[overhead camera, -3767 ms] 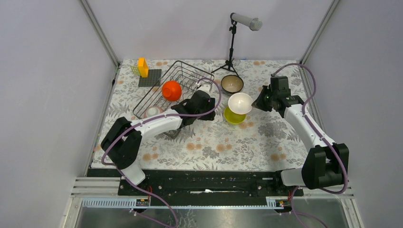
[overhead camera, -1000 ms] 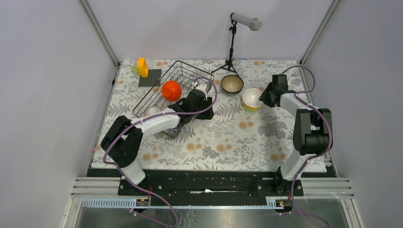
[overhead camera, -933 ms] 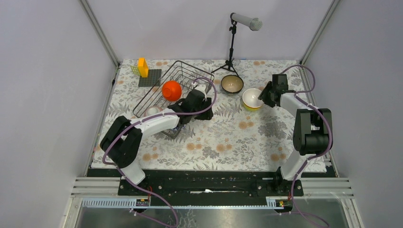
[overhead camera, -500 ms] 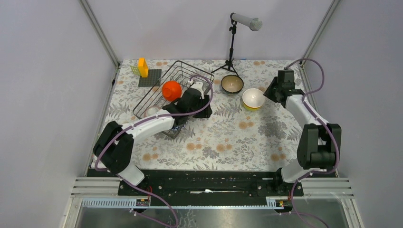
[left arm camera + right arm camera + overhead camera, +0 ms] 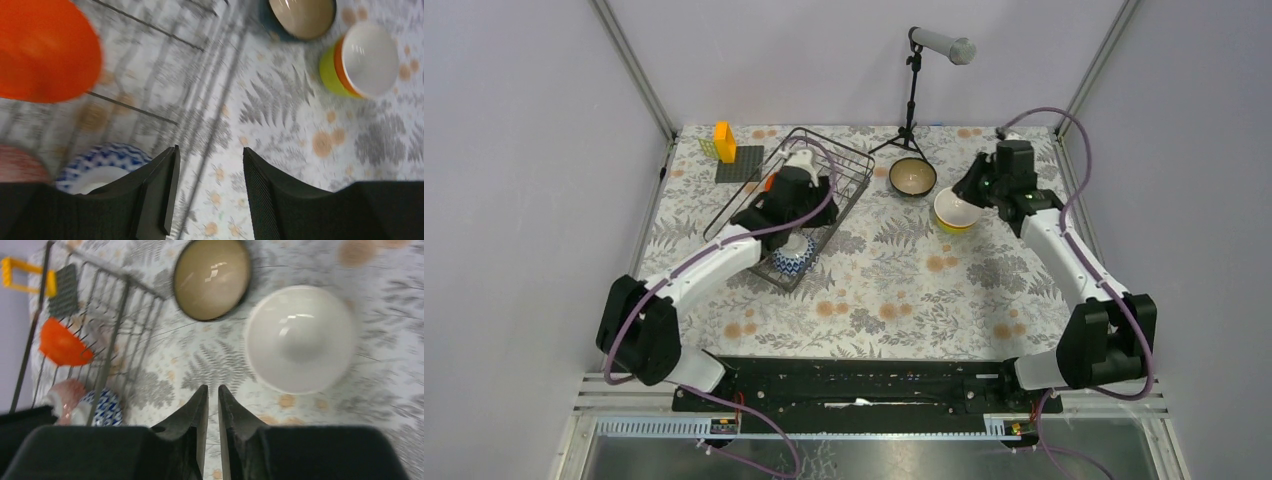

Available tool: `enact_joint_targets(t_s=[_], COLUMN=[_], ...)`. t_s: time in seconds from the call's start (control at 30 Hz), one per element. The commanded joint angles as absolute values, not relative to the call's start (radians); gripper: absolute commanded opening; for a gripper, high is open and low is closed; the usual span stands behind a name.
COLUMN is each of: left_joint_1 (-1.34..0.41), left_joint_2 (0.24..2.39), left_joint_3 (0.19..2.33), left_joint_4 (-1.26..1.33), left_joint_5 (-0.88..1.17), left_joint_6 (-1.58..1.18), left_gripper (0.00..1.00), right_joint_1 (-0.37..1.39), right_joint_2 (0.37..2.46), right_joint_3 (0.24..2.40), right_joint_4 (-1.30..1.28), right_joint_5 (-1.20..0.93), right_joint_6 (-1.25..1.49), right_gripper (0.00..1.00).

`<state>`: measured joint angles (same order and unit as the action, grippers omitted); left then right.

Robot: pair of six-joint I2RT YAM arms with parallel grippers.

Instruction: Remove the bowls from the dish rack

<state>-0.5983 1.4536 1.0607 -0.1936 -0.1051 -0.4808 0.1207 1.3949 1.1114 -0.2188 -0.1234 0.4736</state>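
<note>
The dish rack (image 5: pixel 849 160) stands at the back left. It holds an orange bowl (image 5: pixel 769 184), a blue-and-white bowl (image 5: pixel 792 256) and a pink speckled bowl (image 5: pixel 67 391). My left gripper (image 5: pixel 796 200) hovers over the rack, open and empty; its view shows the orange bowl (image 5: pixel 45 50) and the blue-and-white bowl (image 5: pixel 100 162). On the table sit the teal bowl (image 5: pixel 912 177) and an orange bowl with a white inside (image 5: pixel 954 207) nested in the yellow-green bowl (image 5: pixel 330 75). My right gripper (image 5: pixel 967 190) is nearly shut and empty beside that stack (image 5: pixel 300 337).
A yellow-orange block piece (image 5: pixel 724 140) and a flat dark square plate (image 5: pixel 740 164) lie at the back left corner. A microphone stand (image 5: pixel 912 95) rises at the back, behind the teal bowl. Cage posts flank the floral table (image 5: pixel 894 290).
My right gripper set the orange bowl in the yellow-green bowl, let go and drew back, nearly shut. My left gripper moved back and left over the rack, uncovering the blue-and-white bowl.
</note>
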Motion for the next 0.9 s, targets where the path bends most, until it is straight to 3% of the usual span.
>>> enact_joint_targets(t_s=[0.0, 0.57, 0.87], left_joint_1=[-0.46, -0.193, -0.15], left_joint_2=[1.369, 1.427, 1.47], left_joint_3=[1.14, 1.227, 1.17], left_joint_4=[-0.199, -0.233, -0.185], left_joint_5=[-0.116, -0.199, -0.191], left_joint_6=[-0.461, -0.481, -0.522], left_gripper=[0.54, 0.56, 0.56], right_joint_1=[0.259, 0.604, 0.611], right_joint_2=[1.442, 1.917, 2.227], right_joint_3=[1.23, 1.691, 1.972], right_joint_4=[-0.221, -0.139, -0.092], right_joint_5=[-0.171, -0.224, -0.367], right_joint_6=[0.432, 0.429, 0.436], right_gripper=[0.22, 0.28, 0.51])
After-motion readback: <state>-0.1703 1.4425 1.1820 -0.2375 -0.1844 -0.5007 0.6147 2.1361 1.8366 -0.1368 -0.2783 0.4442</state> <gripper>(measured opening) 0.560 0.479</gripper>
